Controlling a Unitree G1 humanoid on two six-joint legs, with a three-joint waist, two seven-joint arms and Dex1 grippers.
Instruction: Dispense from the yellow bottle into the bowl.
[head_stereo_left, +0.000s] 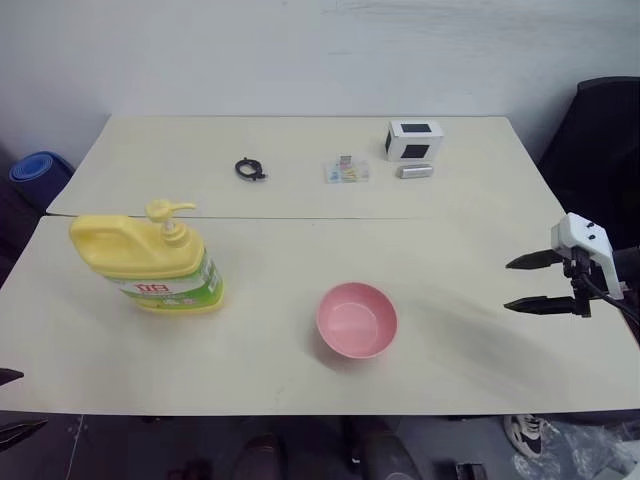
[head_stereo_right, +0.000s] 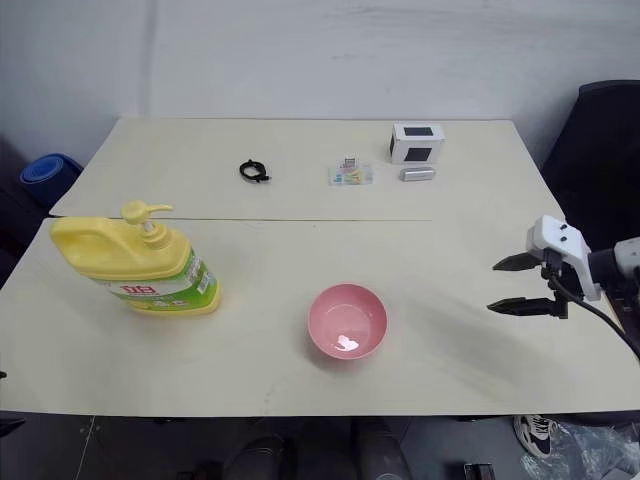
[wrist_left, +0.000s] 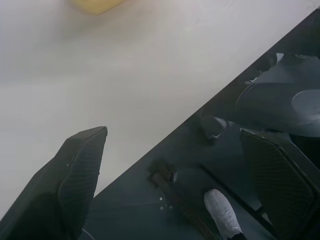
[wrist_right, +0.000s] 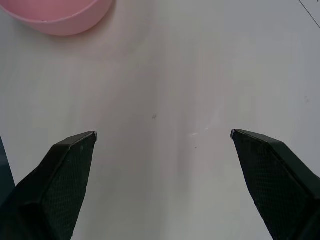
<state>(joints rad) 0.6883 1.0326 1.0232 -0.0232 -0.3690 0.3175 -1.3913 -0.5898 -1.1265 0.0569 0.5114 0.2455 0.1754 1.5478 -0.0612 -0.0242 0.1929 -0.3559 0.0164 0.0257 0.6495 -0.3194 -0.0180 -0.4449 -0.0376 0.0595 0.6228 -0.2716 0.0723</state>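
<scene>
The yellow bottle (head_stereo_left: 150, 262) stands upright on the left part of the table (head_stereo_left: 280, 250), its pump on top and its label facing me; a sliver of the yellow bottle (wrist_left: 95, 5) also shows in the left wrist view. To its right, near the table's front edge, sits the pink bowl (head_stereo_left: 356, 320), empty. My right gripper (head_stereo_left: 507, 287) hovers open over the table's right side, well to the right of the bowl (wrist_right: 55, 15). Off the front left corner, my left gripper (head_stereo_left: 15, 402) is open and holds nothing; its fingers (wrist_left: 75, 170) straddle the table edge.
At the back of the table lie a black cable ring (head_stereo_left: 250, 169), a small clear packet (head_stereo_left: 346, 170), a white box with a dark screen (head_stereo_left: 413, 140) and a small silver item (head_stereo_left: 414, 171). A black chair (head_stereo_left: 600, 150) stands at the right, a blue roll (head_stereo_left: 40, 170) at the left.
</scene>
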